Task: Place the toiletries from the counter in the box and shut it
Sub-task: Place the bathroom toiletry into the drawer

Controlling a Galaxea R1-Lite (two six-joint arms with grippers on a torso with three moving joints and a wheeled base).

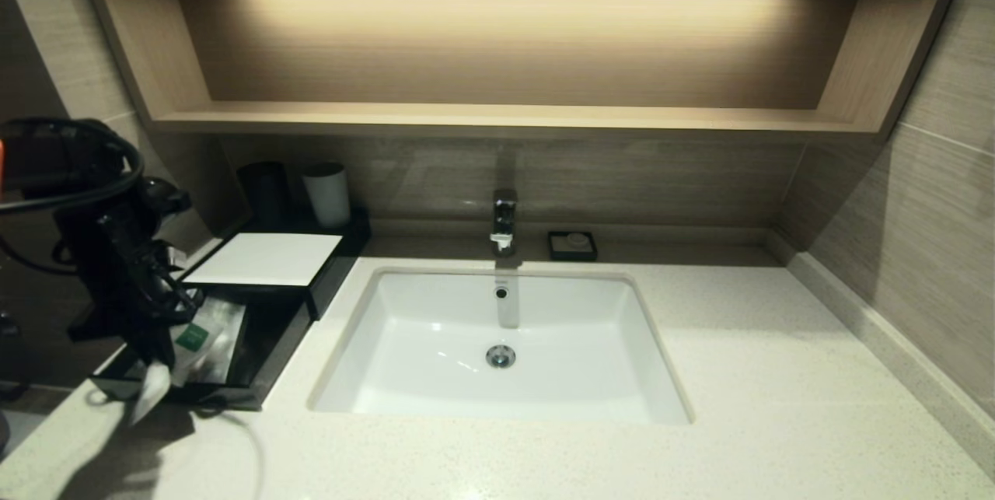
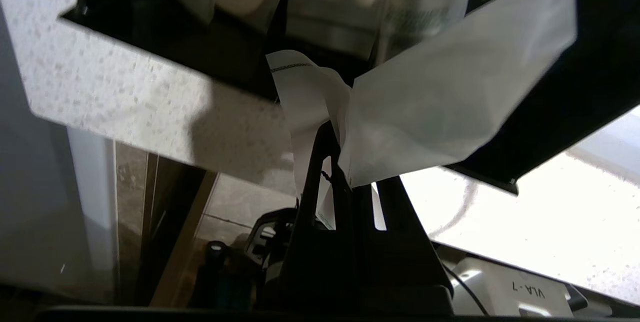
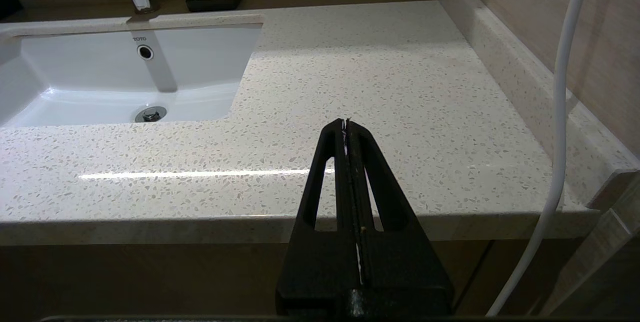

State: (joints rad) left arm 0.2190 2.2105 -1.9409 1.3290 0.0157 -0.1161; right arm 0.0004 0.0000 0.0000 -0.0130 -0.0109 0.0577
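Speckled polished stone counter [image 3: 380, 86], glossy white ceramic sink [image 1: 497, 352], shiny chrome faucet [image 1: 504, 222], matt wood-grain shelf [image 1: 505, 117], crinkly translucent plastic packet [image 2: 440, 106], glossy black box [image 1: 256, 364], matt black right gripper [image 3: 346, 122]

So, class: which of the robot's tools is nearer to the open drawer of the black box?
Left. The left tool, shut on a white packet, is right above the open drawer. The right tool, shut and empty, hangs off the counter past the sink's far side.

A chrome tap [image 1: 504, 222] stands behind the white sink [image 1: 435, 344], a small black soap dish [image 1: 572, 245] just beside it, with black [image 1: 264, 190] and white [image 1: 327, 194] cups under the wooden shelf [image 1: 497, 117].
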